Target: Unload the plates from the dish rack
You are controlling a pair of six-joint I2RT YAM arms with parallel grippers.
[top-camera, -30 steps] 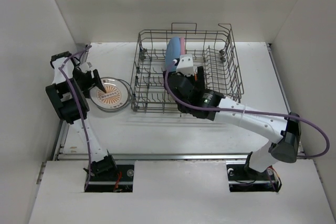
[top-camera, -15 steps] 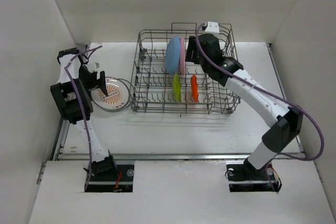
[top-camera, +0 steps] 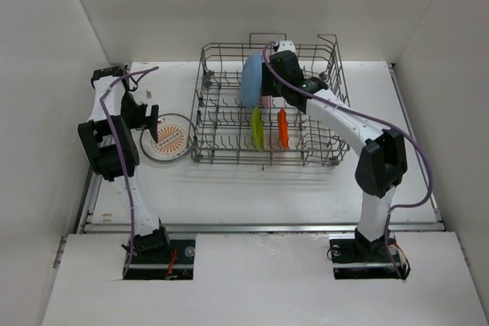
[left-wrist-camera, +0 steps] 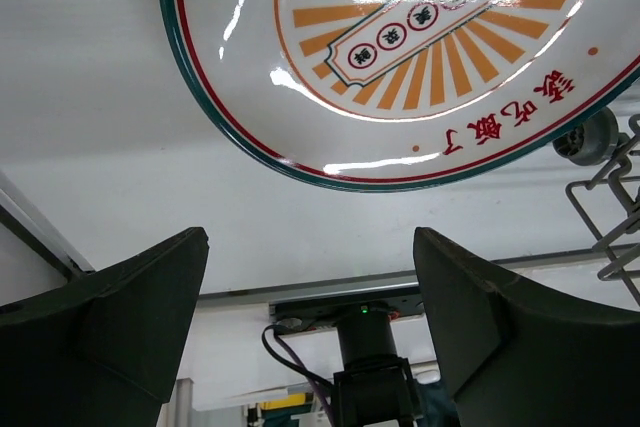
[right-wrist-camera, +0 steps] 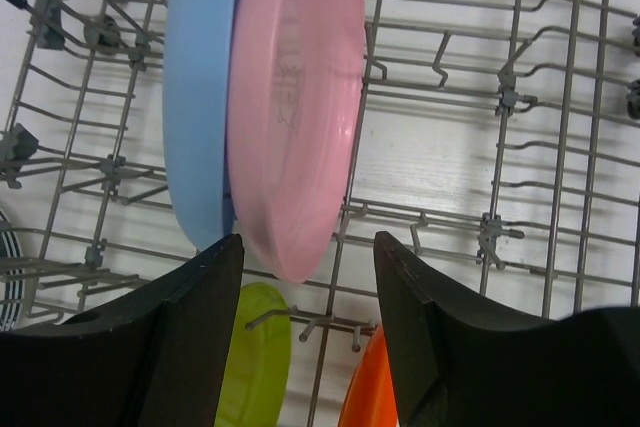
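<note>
Since the sunburst plate (top-camera: 168, 140) lies flat on the bench (top-camera: 252, 188) at the frame's left, just beside the dish rack (top-camera: 221, 116), the left tool (left-wrist-camera: 310, 237) hangs above it spread wide and empty. In the rack the blue plate (right-wrist-camera: 195, 97), pink plate (right-wrist-camera: 295, 107), lime green plate (right-wrist-camera: 255, 357) and orange plate (right-wrist-camera: 370, 392) stand on edge between tines. The right tool (right-wrist-camera: 308, 239) straddles the pink rim, jaws apart, apparently lining up a lift.

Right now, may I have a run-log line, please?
left gripper open by white sunburst plate; right gripper open astride pink round plate, grey wire rack
</note>
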